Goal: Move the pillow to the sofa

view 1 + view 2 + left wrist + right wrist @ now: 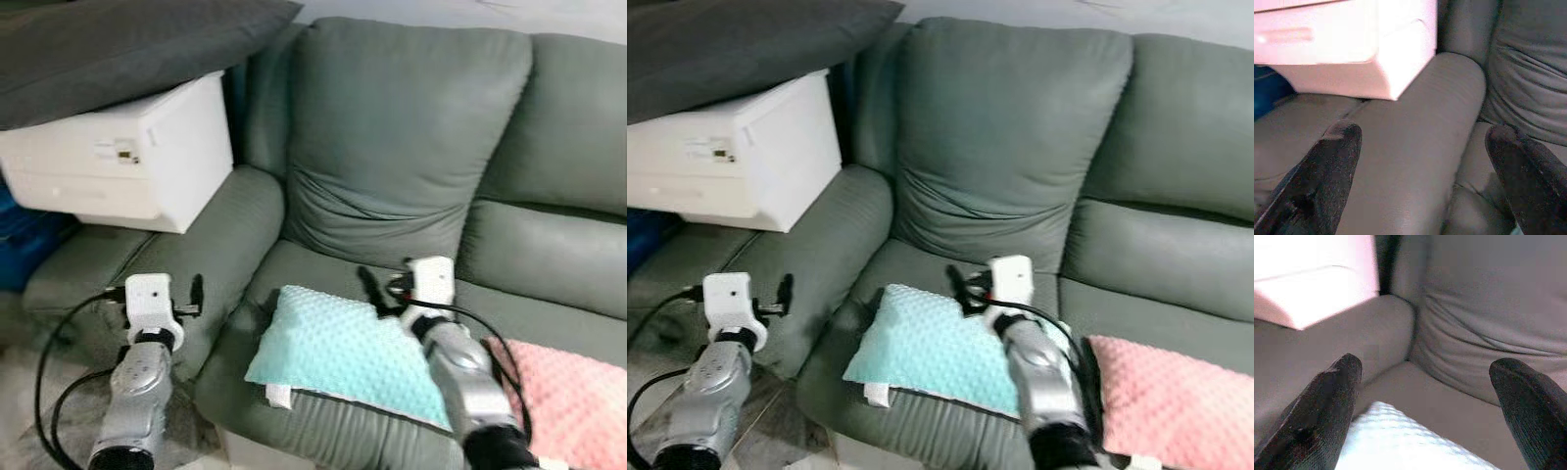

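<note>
Below the right jaws (pixel 384 290), spread wide w/ nothing held, pillow (pixel 343 351) lies flat on sofa (pixel 392 137) seat, prob. already delivered. Left jaws (pixel 186 294) also spread, over armrest.

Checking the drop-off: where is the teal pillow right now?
In the head views the teal pillow lies on the sofa seat by the left armrest, under the open right gripper, with a pink pillow to its right.
</note>
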Available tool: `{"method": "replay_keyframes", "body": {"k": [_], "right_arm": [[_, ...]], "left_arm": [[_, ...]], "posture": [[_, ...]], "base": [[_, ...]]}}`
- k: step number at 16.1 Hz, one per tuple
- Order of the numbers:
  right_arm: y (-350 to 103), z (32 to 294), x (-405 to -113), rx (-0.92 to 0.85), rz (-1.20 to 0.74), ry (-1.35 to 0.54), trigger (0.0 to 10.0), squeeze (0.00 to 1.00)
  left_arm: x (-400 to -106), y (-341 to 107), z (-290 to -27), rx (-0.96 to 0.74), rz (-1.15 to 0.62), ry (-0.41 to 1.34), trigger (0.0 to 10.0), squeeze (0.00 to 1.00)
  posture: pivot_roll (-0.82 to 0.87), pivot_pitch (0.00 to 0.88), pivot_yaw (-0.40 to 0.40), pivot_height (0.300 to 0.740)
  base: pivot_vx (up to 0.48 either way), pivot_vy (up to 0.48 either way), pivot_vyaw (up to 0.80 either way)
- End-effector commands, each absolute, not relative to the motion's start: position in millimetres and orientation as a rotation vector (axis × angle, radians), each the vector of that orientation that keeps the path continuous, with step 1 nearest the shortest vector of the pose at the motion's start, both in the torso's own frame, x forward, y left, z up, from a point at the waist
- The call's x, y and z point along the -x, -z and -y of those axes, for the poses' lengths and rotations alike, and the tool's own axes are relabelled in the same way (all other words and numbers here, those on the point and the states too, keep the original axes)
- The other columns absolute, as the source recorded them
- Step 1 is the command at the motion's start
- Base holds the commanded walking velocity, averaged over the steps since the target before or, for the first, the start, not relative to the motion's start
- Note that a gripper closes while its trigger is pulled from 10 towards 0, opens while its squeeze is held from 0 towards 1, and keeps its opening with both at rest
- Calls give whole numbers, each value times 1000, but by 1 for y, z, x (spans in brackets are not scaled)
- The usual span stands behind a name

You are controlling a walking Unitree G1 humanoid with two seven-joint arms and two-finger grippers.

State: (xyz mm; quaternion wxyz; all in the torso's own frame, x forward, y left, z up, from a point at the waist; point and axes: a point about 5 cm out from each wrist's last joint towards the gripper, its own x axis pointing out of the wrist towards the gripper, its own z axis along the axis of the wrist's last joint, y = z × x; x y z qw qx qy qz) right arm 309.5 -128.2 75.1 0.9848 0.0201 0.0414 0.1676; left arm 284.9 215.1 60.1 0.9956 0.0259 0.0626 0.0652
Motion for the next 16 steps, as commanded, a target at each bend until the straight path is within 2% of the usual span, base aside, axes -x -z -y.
{"method": "replay_keyframes", "body": {"k": [1,6,16], "right_arm": [[-79,126,-313,-35,-65,-347,10000,0],[-77,132,-313,-46,-54,-318,10000,0],[-69,146,-294,-28,-72,-283,10000,0]], "left_arm": [[-287,-64,-214,-47,-116,-140,10000,0],[-293,-64,-202,-38,-126,-88,10000,0],[-285,-54,-190,21,-174,-6,10000,0]], "posture": [[-28,0,-3,740],[-49,0,16,740],[-98,0,14,740]], "base": [[0,0,0],[0,0,0],[0,0,0]]}}
